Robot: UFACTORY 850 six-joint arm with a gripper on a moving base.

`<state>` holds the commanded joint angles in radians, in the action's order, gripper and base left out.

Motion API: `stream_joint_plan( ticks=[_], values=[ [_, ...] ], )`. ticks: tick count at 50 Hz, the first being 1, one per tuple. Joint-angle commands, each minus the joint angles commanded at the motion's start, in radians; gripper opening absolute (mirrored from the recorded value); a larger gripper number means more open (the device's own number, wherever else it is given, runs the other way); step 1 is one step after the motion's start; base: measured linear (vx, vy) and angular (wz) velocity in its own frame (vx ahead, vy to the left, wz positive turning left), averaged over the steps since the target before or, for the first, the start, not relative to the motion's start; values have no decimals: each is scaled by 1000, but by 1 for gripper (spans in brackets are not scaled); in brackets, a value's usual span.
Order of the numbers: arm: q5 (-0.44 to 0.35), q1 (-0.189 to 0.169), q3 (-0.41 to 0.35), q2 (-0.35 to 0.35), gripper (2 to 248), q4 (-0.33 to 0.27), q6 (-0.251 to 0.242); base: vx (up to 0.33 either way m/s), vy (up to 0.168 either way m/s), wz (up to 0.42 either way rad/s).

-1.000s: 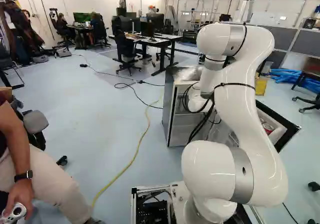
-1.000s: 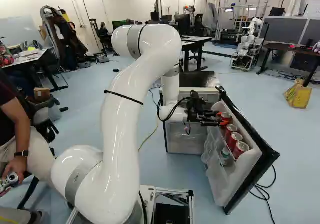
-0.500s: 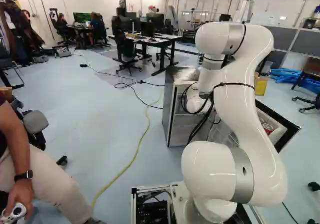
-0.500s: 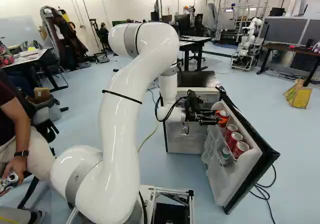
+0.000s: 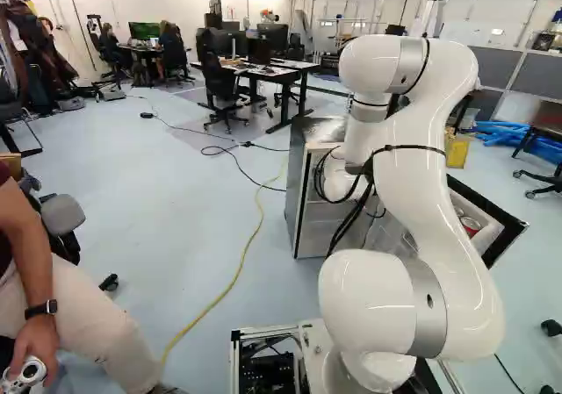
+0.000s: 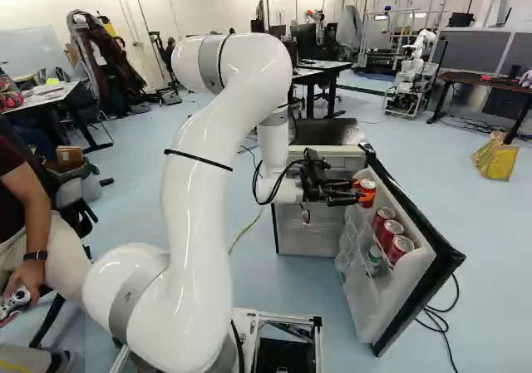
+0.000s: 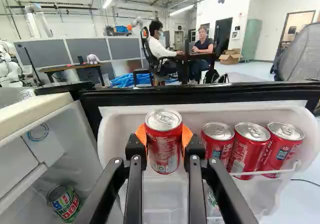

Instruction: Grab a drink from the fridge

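At fridge door [image 6: 420,277], claw [image 6: 357,194] can-wide, pinching red can [image 7: 164,143] between pads [image 7: 186,135], seemingly off shelf.

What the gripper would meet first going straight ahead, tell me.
The gripper would likely push its held red can into the white inner wall of the fridge door first; the gap is unclear.

In the left base view a yellow cable [image 5: 237,275] winds over the pale floor [image 5: 158,201], and a black office chair [image 5: 224,96] stands against a desk [image 5: 299,71] with dark monitors [image 5: 273,36]. At the right of the right base view another robot [image 6: 407,78] stands near a dark table [image 6: 490,80], with a yellow bag [image 6: 497,164] on the floor. The wrist view shows blue tubing [image 7: 131,79] beside grey partitions [image 7: 92,48], and cardboard boxes [image 7: 230,58] near a green cabinet [image 7: 251,40].
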<state>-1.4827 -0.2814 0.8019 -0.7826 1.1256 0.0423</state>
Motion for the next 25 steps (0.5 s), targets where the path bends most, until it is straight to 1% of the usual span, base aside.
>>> stream_joint_plan(
  ticks=[11,25],
  values=[
    [-1,17,-24,12,86,-4,0,0,0,0],
    [-2,37,-73,37,86,-34,0,0,0,0]
  ],
)
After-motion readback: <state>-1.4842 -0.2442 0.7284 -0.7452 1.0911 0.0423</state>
